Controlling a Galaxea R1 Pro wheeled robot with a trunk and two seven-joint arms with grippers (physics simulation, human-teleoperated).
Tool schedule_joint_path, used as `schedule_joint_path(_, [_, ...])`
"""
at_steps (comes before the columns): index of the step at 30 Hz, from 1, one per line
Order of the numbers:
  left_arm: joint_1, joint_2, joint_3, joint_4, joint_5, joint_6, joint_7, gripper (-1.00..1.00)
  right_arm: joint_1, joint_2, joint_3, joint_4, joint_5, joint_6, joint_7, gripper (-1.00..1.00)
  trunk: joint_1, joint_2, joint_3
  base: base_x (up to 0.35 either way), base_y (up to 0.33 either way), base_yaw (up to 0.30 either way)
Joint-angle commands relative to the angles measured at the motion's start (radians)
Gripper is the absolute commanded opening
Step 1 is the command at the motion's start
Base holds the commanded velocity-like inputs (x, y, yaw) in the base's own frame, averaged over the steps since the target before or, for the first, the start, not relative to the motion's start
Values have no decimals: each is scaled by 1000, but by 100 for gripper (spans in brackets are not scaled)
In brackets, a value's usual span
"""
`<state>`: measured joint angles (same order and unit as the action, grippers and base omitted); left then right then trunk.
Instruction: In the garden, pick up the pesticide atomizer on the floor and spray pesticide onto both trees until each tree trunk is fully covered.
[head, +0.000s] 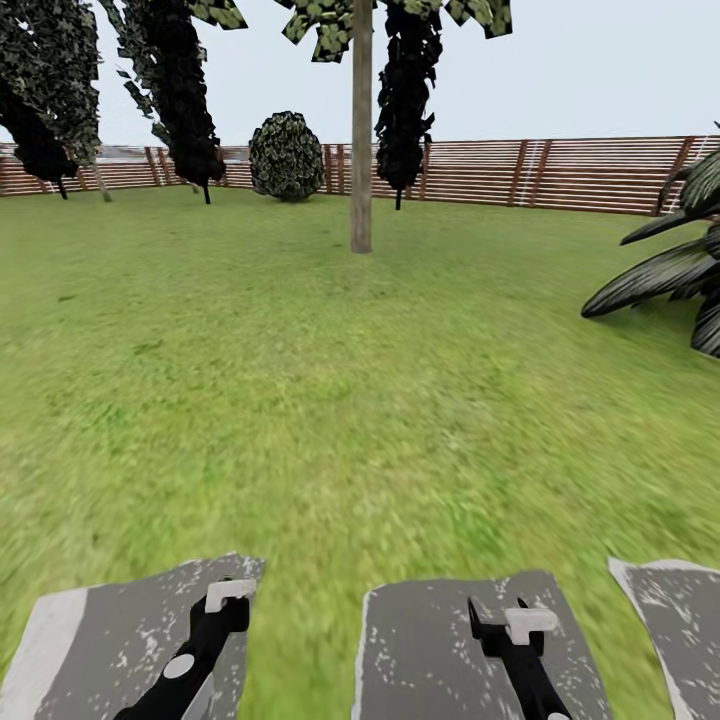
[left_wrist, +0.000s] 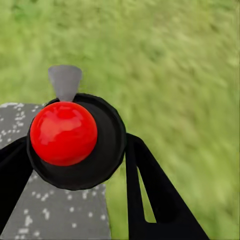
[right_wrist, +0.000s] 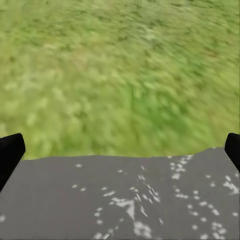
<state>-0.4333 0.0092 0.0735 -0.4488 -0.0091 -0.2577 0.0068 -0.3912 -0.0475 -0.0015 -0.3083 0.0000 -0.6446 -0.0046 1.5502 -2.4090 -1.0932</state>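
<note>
The left gripper (left_wrist: 75, 150) clasps the pesticide atomizer (left_wrist: 64, 132) over a stepping stone (head: 120, 640); the right gripper (right_wrist: 120, 150) gapes wide, empty, beside it

Between the black fingers (left_wrist: 150, 195) sits a glossy red ball (left_wrist: 63, 132) on black (white-flecked grey slab (left_wrist: 55, 210) beneath) — mottled green grass (left_wrist: 175, 65) beyond.

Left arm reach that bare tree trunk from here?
Probably not. The tree trunk stands far across the grass; the left tool, holding the atomizer, is over the stone slabs. Nothing blocks the way.
</note>
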Motion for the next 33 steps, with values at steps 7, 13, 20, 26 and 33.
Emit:
schedule_joint_path(7, [0,0,0,1,0,0,-1,-100,0,0,0,0,0,0,0,100,0,0,0,333,97,0])
schedule_joint_path(13, [1,0,1,0,1,0,-1,-100,0,0,0,0,0,0,0,100,0,0,1,334,97,-14])
schedule_joint_path(20, [1,1,1,-1,2,0,-1,-100,0,0,0,0,0,0,0,100,0,0,7,333,97,-84])
schedule_joint_path(26, [1,0,0,-1,1,0,-1,-100,0,0,-1,0,0,0,0,100,0,0,9,333,97,-50])
schedule_joint_path(33, [1,0,0,-4,1,0,-2,-100,0,0,-1,0,0,0,0,100,0,0,9,333,97,-3])
